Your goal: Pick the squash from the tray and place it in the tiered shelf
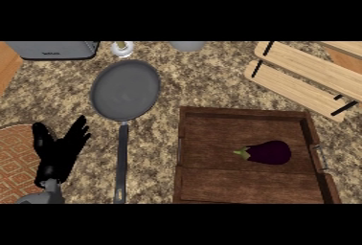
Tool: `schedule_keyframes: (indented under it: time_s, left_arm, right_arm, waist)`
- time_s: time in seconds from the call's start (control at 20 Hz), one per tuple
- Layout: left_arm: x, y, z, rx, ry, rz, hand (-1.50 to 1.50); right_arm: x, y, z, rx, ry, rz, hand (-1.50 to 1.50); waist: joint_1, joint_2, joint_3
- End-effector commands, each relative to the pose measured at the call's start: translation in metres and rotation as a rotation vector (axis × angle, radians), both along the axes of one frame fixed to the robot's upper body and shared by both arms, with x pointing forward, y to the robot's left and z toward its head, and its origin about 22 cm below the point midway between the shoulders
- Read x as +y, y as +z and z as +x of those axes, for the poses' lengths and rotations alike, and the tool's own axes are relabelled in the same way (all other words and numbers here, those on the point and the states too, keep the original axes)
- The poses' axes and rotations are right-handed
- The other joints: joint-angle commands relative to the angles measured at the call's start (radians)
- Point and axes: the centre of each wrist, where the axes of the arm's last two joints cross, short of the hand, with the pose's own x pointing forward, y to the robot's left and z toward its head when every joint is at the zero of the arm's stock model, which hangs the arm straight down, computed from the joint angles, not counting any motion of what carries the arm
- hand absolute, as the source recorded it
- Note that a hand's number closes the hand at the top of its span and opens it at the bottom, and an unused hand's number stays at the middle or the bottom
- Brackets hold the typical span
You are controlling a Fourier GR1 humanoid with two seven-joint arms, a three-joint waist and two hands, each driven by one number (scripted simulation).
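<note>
A dark purple vegetable with a green stem, an eggplant by its look (267, 152), lies on the brown wooden tray (212, 191) at the lower right, right of the tray's middle. The tiered shelf (304, 76) of light wooden slats with black brackets stands at the upper right, beyond the tray. My left hand (58, 152) rests at the lower left with fingers up and straight, holding nothing, far from the tray. My right hand does not show.
A grey frying pan (126, 90) lies left of the tray, its long handle (121, 162) running toward me. A grey toaster (55, 49), a small cup (121, 48) and a grey bowl (186, 45) line the back edge. An orange woven mat (16, 160) sits at far left.
</note>
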Motion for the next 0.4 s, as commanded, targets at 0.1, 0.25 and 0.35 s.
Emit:
schedule_keyframes:
  time_s: [0.1,0.25,0.35]
  left_arm:
    - [-0.008,-0.013,0.002,0.014,0.007,-0.008,0.0]
    - [-0.004,-0.002,0.006,0.017,0.006,0.011,0.0]
    - [0.002,-0.012,-0.004,0.005,-0.01,-0.011,0.0]
  right_arm:
    - [-0.036,0.002,-0.061,-0.013,-0.003,0.048,-1.5]
    - [-0.058,0.002,-0.093,-0.036,0.047,0.03,-1.5]
    - [-0.056,-0.008,-0.108,-0.035,0.038,0.022,-1.5]
  waist:
    - [-0.007,0.001,-0.001]
    - [-0.007,0.001,0.0]
    - [-0.003,0.002,0.0]
